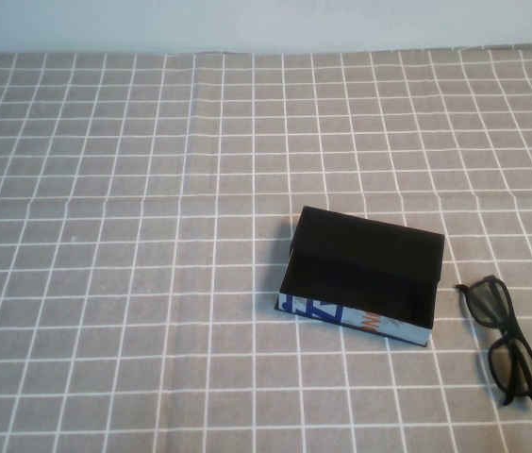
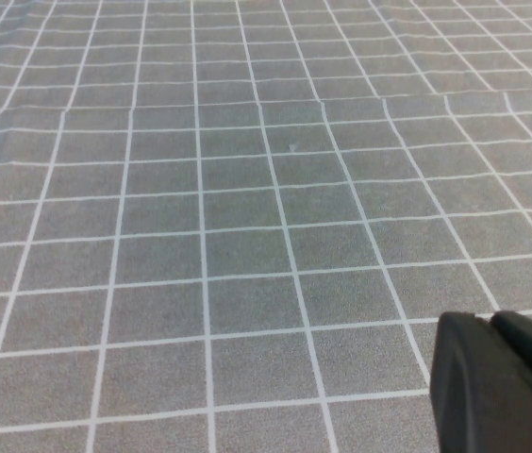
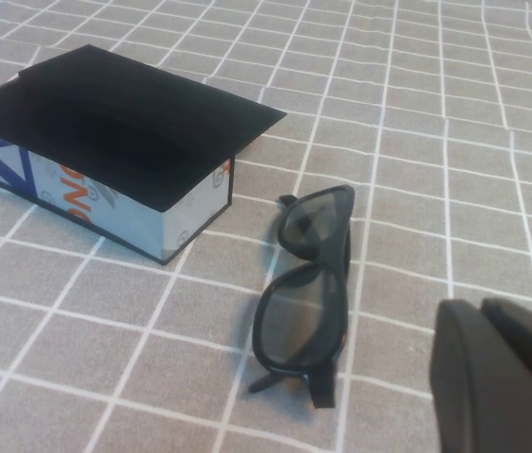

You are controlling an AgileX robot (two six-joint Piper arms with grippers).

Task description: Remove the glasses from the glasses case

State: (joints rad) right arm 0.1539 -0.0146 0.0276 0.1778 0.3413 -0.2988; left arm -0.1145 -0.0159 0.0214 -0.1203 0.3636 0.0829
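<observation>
The glasses case point(image 1: 360, 274) is a black box with a white front printed in blue and orange, lying right of the table's middle; I see only black inside it. It also shows in the right wrist view point(image 3: 115, 132). The black glasses point(image 1: 515, 365) lie folded shut on the cloth just right of the case, apart from it, and show in the right wrist view point(image 3: 299, 321). My right gripper point(image 3: 481, 307) is shut and empty, a short way from the glasses. My left gripper point(image 2: 490, 319) is shut and empty over bare cloth. Only a sliver of my left gripper shows in the high view.
A grey cloth with a white grid point(image 1: 153, 189) covers the whole table. A pale wall point(image 1: 266, 24) runs along the far edge. The glasses lie near the right edge of the high view.
</observation>
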